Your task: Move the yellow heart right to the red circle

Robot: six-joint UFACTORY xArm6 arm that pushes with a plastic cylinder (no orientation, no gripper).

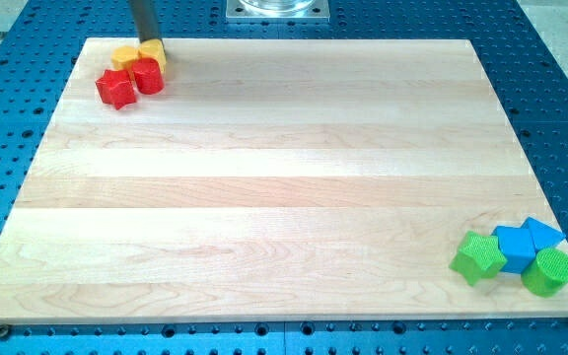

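Two yellow blocks lie side by side at the view's top left, the left one (124, 56) and the right one (155, 52); I cannot tell which is the heart. The red circle (148, 77) sits just below them and touches them. A red star (116, 90) lies against the circle's lower left. My tip (147, 42) stands at the top edge of the right yellow block and seems to touch it. The rod rises out of the view's top.
A green star (478, 257), a blue cube (514, 248), a blue triangle (543, 234) and a green circle (548, 272) cluster at the bottom right corner of the wooden board (284, 187). A metal mount (277, 9) sits at the top edge.
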